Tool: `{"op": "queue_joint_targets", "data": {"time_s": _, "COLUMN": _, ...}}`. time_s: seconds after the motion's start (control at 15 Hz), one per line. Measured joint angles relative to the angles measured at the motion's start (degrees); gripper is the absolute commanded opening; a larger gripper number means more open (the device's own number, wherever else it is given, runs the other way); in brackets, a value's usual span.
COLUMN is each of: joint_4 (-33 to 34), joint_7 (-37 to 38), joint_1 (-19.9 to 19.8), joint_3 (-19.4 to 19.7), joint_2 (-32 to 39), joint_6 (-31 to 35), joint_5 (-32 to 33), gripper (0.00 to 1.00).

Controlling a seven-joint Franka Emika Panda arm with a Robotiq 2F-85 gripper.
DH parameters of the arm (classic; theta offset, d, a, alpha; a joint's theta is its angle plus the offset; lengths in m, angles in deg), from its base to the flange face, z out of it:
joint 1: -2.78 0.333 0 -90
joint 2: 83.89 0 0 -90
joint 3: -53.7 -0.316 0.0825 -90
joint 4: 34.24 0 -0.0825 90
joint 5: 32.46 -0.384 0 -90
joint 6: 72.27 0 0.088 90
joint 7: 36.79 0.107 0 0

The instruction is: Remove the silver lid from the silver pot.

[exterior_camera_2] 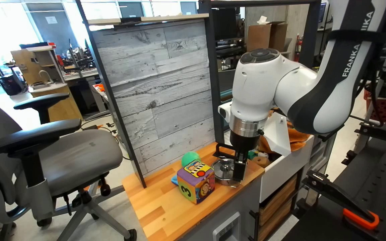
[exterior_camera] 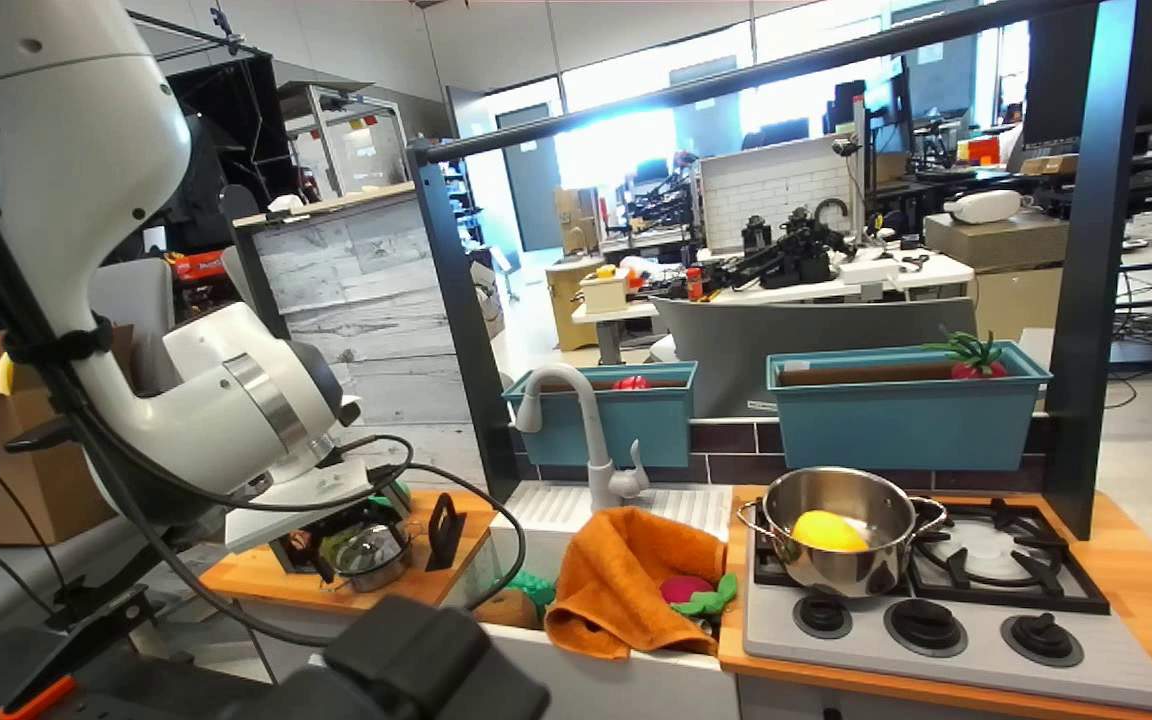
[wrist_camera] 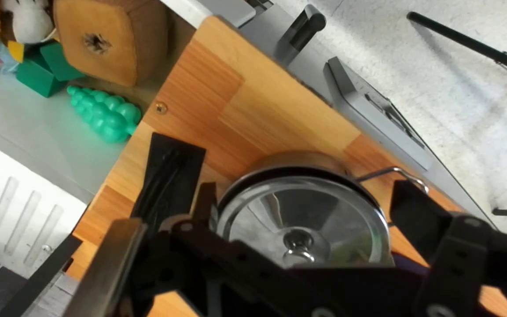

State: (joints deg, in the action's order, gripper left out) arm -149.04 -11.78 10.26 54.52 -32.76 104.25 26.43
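Observation:
A small silver pot stands on the wooden counter near its front edge; it also shows in an exterior view and in the wrist view. The round silver lid with a centre knob lies over the pot; a dark gap shows between its edge and the pot's rim on one side. The lid also shows in an exterior view. My gripper points down over the lid with its fingers wide apart, one on either side of it, holding nothing. In an exterior view the gripper partly covers the pot.
A soft picture cube and a green ball stand beside the pot. A black handle piece lies on the sink side. The sink holds toys and an orange towel. A larger pot with something yellow stands on the stove.

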Motion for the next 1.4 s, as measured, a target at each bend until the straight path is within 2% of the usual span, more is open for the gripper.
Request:
{"op": "queue_joint_targets", "data": {"time_s": 0.33, "joint_4": 1.4, "joint_7": 0.8, "joint_1": 2.5, "joint_3": 2.4, "joint_2": 0.6, "joint_6": 3.2, "joint_5": 0.0, "gripper": 1.00}}
{"op": "queue_joint_targets", "data": {"time_s": 0.87, "joint_4": 4.7, "joint_7": 0.6, "joint_1": 3.0, "joint_3": 3.9, "joint_2": 4.1, "joint_6": 6.1, "joint_5": 0.0, "gripper": 1.00}}
{"op": "queue_joint_targets", "data": {"time_s": 0.93, "joint_4": 5.1, "joint_7": 0.5, "joint_1": 3.1, "joint_3": 3.9, "joint_2": 4.6, "joint_6": 6.2, "joint_5": 0.0, "gripper": 0.75}}
{"op": "queue_joint_targets", "data": {"time_s": 1.0, "joint_4": 5.4, "joint_7": 0.4, "joint_1": 3.3, "joint_3": 3.9, "joint_2": 4.9, "joint_6": 6.3, "joint_5": 0.0, "gripper": 0.72}}
{"op": "queue_joint_targets", "data": {"time_s": 1.4, "joint_4": 6.2, "joint_7": 0.3, "joint_1": 3.8, "joint_3": 4.0, "joint_2": 5.3, "joint_6": 7.0, "joint_5": 0.0, "gripper": 0.28}}
